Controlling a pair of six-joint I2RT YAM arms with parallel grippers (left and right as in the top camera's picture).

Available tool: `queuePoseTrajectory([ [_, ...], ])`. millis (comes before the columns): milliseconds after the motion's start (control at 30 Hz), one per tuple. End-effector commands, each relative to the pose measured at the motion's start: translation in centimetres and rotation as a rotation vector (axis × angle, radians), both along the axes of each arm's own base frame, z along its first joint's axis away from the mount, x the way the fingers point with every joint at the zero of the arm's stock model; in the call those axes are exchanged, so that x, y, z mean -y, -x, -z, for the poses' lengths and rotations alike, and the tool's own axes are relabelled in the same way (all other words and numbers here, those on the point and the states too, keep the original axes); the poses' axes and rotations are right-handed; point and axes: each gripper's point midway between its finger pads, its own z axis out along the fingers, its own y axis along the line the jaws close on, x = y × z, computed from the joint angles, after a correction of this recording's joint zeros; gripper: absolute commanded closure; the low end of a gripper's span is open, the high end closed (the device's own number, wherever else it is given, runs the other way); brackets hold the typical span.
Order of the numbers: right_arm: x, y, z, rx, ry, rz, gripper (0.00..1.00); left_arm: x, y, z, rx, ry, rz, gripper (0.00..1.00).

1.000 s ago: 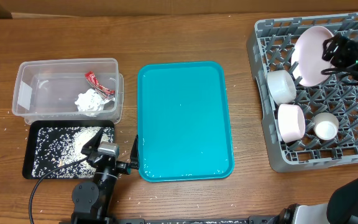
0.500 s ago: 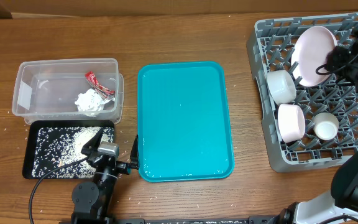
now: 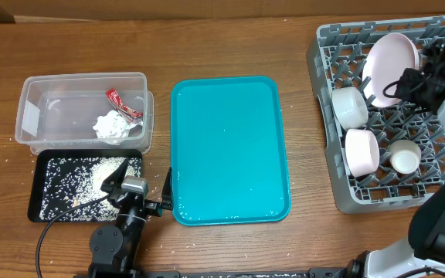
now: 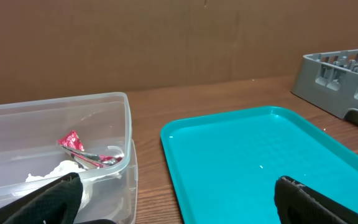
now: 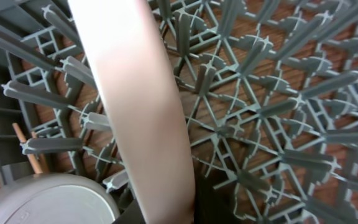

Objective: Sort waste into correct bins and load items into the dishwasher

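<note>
The grey dish rack (image 3: 327,46) at the right holds the large pale pink plate (image 3: 385,69) on edge, a smaller plate (image 3: 351,106), a bowl (image 3: 361,150) and a small cup (image 3: 405,158). My right gripper (image 3: 409,81) is at the plate's right rim. In the right wrist view the plate's rim (image 5: 142,112) runs between my right gripper's (image 5: 169,208) dark fingers, which press on both sides. A thin wooden stick (image 5: 30,152) shows among the pegs. The red wrapper (image 3: 122,103) and tissue wad (image 3: 113,126) lie in the clear tub (image 3: 29,116). Rice (image 3: 83,181) covers the black tray (image 3: 37,208). My left gripper (image 3: 139,184) (image 4: 179,211) stands open and empty.
A large teal serving tray (image 3: 230,150) lies in the middle of the wooden table, between the tub and the rack. A few rice grains are scattered on the table near the black tray. The rack's pegs (image 5: 260,124) surround the plate closely.
My right gripper has slid along the plate's right rim toward the front and closed on it. The left arm has not moved.
</note>
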Motion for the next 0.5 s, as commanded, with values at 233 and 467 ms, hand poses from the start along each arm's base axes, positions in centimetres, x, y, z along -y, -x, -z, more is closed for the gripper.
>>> queuePoseTrajectory([
  [233, -2.6, 0.6, -6.2, 0.020, 0.408, 0.068, 0.82, -0.1, 0.0, 0.0, 0.008, -0.011, 0.001, 0.00],
  [467, -4.6, 1.3, -6.5, -0.036, 0.533, 0.023, 0.68, -0.1, 0.0, 0.0, 0.008, -0.010, 0.001, 0.00],
])
